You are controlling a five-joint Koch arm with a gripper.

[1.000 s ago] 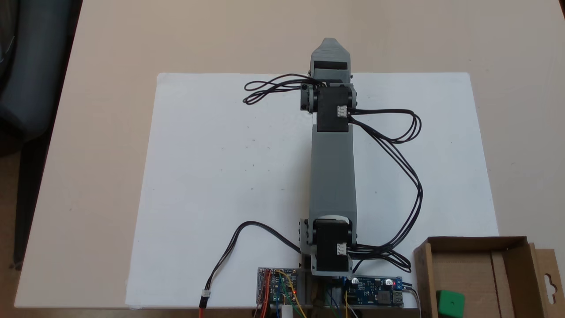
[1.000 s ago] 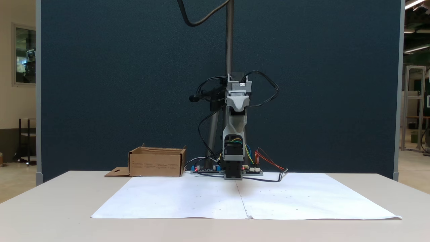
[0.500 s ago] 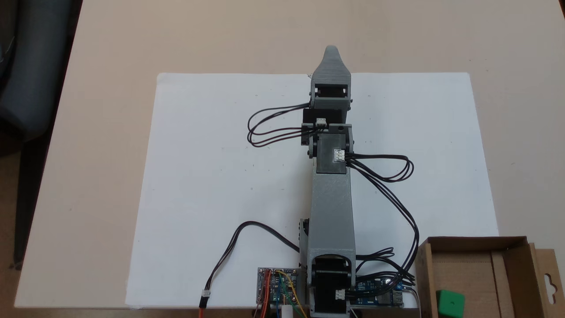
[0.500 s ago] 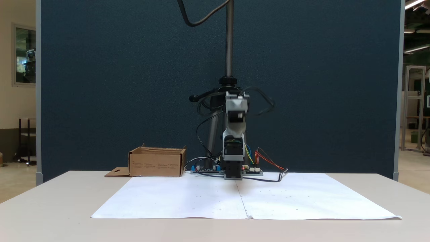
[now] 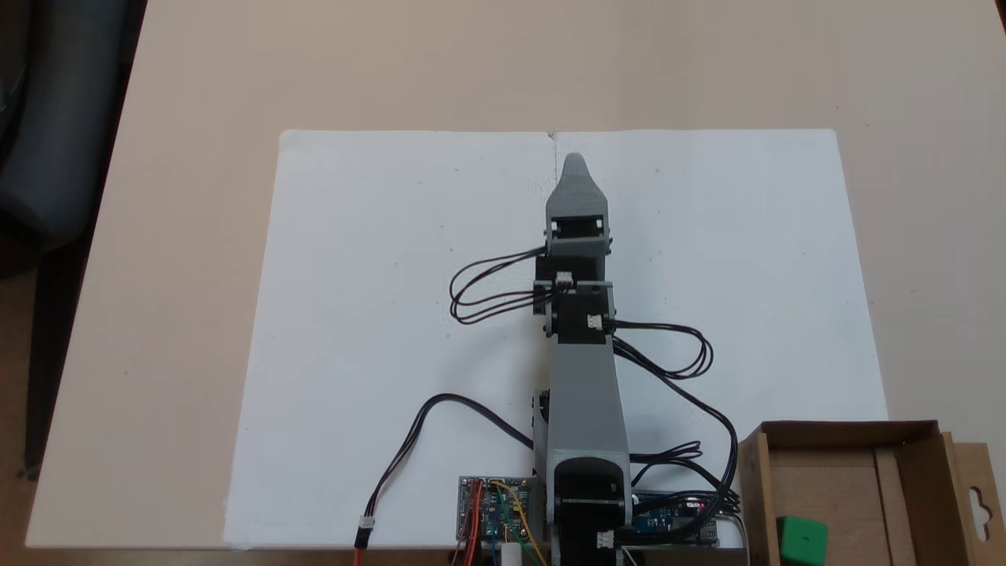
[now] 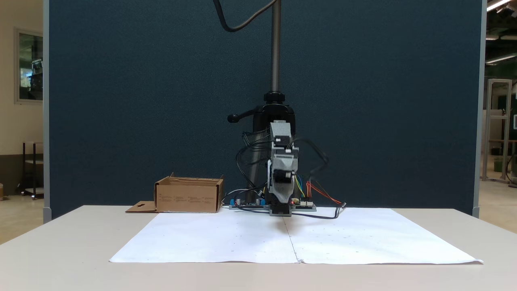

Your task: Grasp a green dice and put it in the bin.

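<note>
hand [image 5: 574, 163]: jaws stacked, opening unclear | green dice [image 5: 801, 541]: lying inside bin [image 5: 935, 472]

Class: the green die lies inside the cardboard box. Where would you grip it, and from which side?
Grip two opposite flat side faces of the green die, coming from straight above: the cardboard box has upright walls blocking any sideways approach, and only its top is open.

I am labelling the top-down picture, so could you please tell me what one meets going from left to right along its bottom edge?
Left circuit board → arm base → right circuit board → bin, with the green dice inside it → bin's hang-hole flap.
</note>
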